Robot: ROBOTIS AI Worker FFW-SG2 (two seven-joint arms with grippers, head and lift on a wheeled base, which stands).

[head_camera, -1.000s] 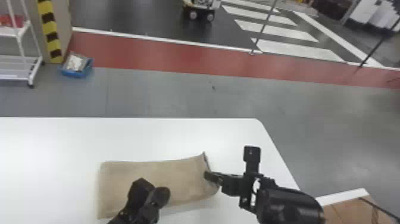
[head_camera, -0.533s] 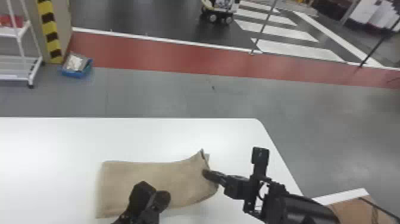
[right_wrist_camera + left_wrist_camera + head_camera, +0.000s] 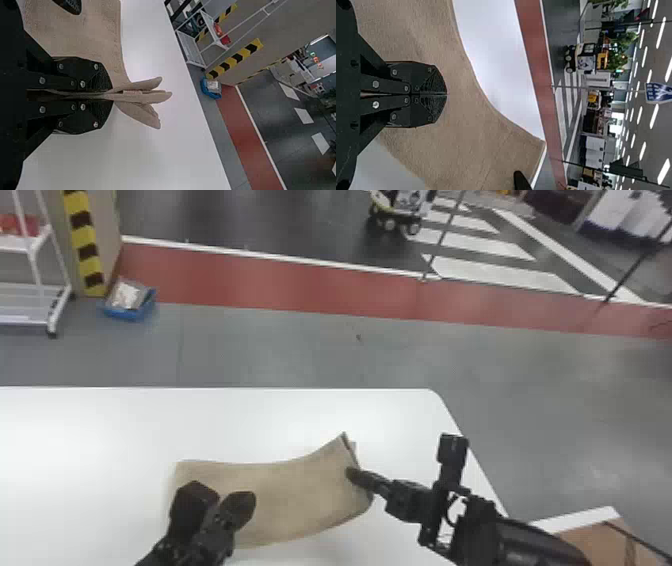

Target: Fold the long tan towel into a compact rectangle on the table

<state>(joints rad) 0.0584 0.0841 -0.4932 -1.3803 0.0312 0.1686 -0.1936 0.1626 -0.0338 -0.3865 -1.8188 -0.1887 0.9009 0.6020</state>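
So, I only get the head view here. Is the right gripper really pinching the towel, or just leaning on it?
Observer: Pinching it. The right wrist view shows the right gripper with the towel between its fingers, several folds fanning out past the tips.
Operator: And the left gripper, has it got hold of anything?
Observer: It looks empty. In the left wrist view the left gripper is over the towel, its two fingers closed together with no cloth visible between them.
Operator: Fun! What's up above, where I can't look?
Observer: Rows of bright ceiling lights, and a blue sign, both in the left wrist view.
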